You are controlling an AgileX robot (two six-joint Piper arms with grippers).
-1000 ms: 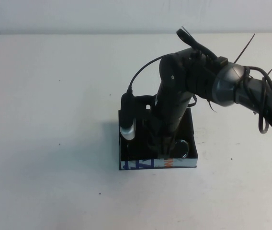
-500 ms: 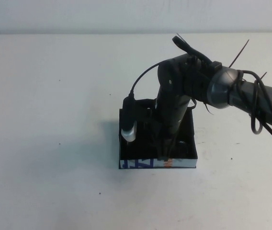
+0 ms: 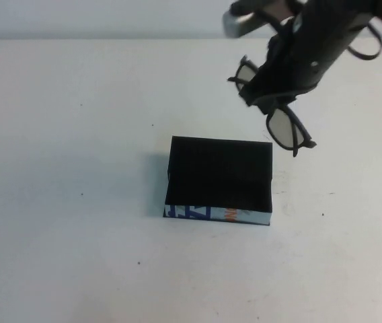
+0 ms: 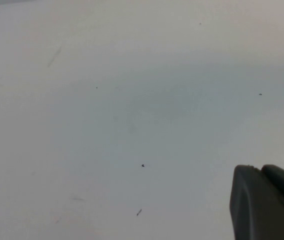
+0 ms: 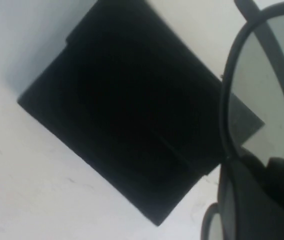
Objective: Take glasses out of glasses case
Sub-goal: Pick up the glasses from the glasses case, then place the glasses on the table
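right gripper [image 3: 270, 94] clamped on the glasses [image 3: 282, 121], held in the air beyond the far right corner of the glasses case [image 3: 219, 180].
the case sits open on the white table [image 3: 77, 202], printed white side toward the robot. left gripper [image 4: 267, 202] hangs over bare table; it is closed.

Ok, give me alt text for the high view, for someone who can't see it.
The right gripper, raised above the white table's far right, holds black thick-framed plastic glasses clear of the shallow black rectangular glasses case, which sits open at the table's centre. The left gripper is out of this view.
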